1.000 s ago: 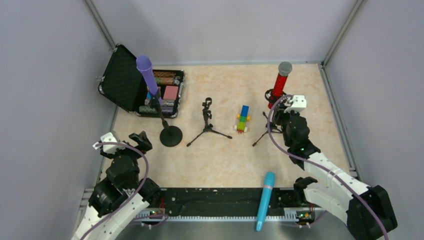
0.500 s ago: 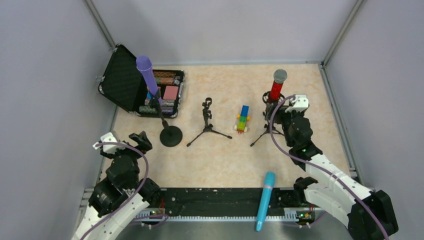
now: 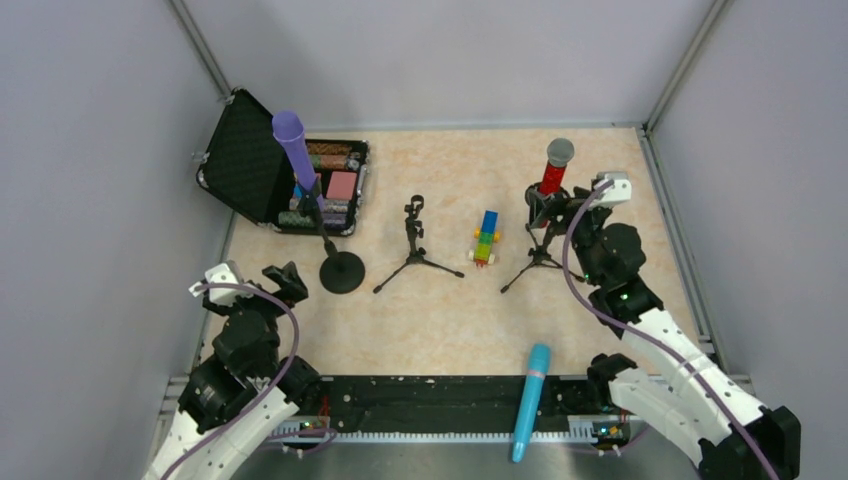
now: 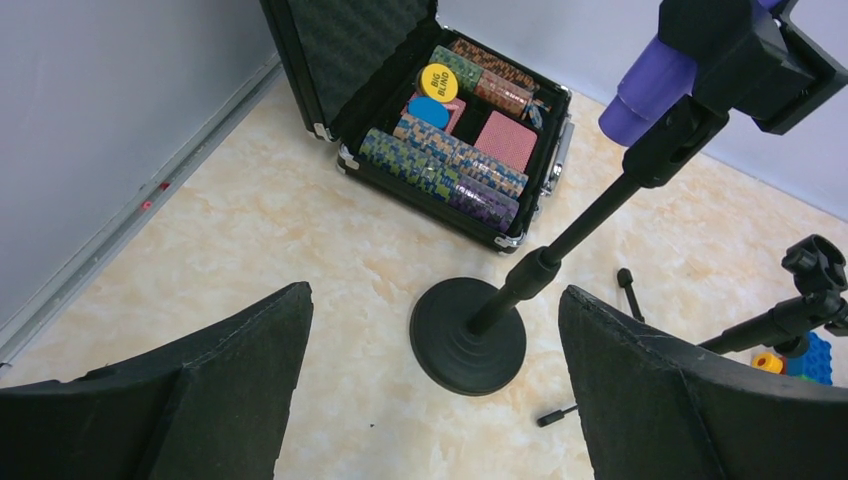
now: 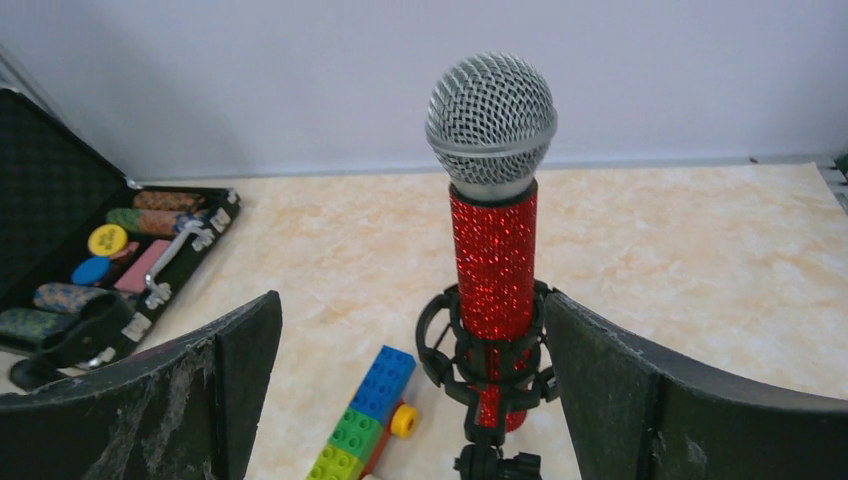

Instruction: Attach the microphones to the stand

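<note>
Table (image 3: 440, 310): a marbled beige top fills the middle of the top view.
Case (image 3: 245, 160): lies open at the upper left with chips and cards inside, well apart from the work in hand.
Left gripper (image 4: 432, 292): released, jaws spread wide and holding nothing. It hovers well above the table at the lower left, facing the round stand.
Right gripper (image 5: 410, 300): also released, with its jaws wide on either side of the red mic and gripping nothing. The right-hand finger (image 5: 640, 390) looks very near the clip ring.
Round stand (image 3: 340, 272): left of centre, with the purple mic (image 3: 293, 145) clamped on top, tilted up and to the left.
Right tripod (image 3: 538, 255): right of centre, with the red mic (image 5: 492, 250) seated upright in its ring clip, grey head up.
Middle tripod (image 3: 415, 245): at the centre, its clip empty.
Cyan mic (image 3: 530, 400): lies at the lower middle across the black rail between the arm bases, not yet mounted.
Blocks (image 3: 487, 237): sit between the two tripods.
Step, as I judge it: clear the right gripper from the seated red mic.
Doing it well: keep the jaws fully spread and draw straight back along the wrist's line. A sideways drift could catch the ring and tip the light tripod. The cyan mic probably goes next into the middle clip.
</note>
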{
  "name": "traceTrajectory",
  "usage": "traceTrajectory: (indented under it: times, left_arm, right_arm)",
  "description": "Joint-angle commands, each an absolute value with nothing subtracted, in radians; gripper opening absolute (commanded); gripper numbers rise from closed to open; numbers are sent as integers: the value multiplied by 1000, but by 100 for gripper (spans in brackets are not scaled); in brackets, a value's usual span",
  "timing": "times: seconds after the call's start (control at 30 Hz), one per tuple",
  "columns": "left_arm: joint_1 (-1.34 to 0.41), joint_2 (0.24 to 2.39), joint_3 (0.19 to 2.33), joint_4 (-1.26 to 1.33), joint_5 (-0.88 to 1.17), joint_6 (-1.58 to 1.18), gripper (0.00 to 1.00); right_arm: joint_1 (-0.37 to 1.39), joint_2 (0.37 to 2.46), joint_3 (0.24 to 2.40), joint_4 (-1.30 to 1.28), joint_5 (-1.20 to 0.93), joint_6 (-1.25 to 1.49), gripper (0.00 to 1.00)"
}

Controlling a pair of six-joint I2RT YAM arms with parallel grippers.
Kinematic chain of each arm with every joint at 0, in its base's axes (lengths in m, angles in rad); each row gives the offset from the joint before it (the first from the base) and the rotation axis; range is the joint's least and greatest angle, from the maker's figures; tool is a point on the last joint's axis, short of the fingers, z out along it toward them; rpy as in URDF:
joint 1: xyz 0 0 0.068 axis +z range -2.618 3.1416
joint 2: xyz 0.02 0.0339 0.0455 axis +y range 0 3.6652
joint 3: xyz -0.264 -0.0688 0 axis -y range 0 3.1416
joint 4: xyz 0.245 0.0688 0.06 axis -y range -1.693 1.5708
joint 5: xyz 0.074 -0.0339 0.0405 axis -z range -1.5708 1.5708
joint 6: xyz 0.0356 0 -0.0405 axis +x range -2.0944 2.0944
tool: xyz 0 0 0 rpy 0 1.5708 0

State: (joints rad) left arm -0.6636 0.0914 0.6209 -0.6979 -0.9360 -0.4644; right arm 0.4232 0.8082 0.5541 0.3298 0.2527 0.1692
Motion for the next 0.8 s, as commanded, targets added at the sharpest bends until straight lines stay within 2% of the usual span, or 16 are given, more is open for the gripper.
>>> traceTrajectory:
  times: [0.0, 0.23, 0.43, 0.77]
  left_arm:
    - [-661, 90, 610, -630, -893, -416, 98]
    - [-661, 96, 614, -596, -820, -355, 99]
    - [-662, 145, 660, -614, -712, -325, 99]
    - [-661, 387, 804, -673, -402, -321, 99]
  right_arm:
    - [418, 751, 644, 275, 154, 192, 99]
    - [417, 732, 710, 225, 7, 209, 99]
    - [418, 766, 721, 228, -207, 279, 99]
    - [418, 847, 720, 201, -376, 349, 99]
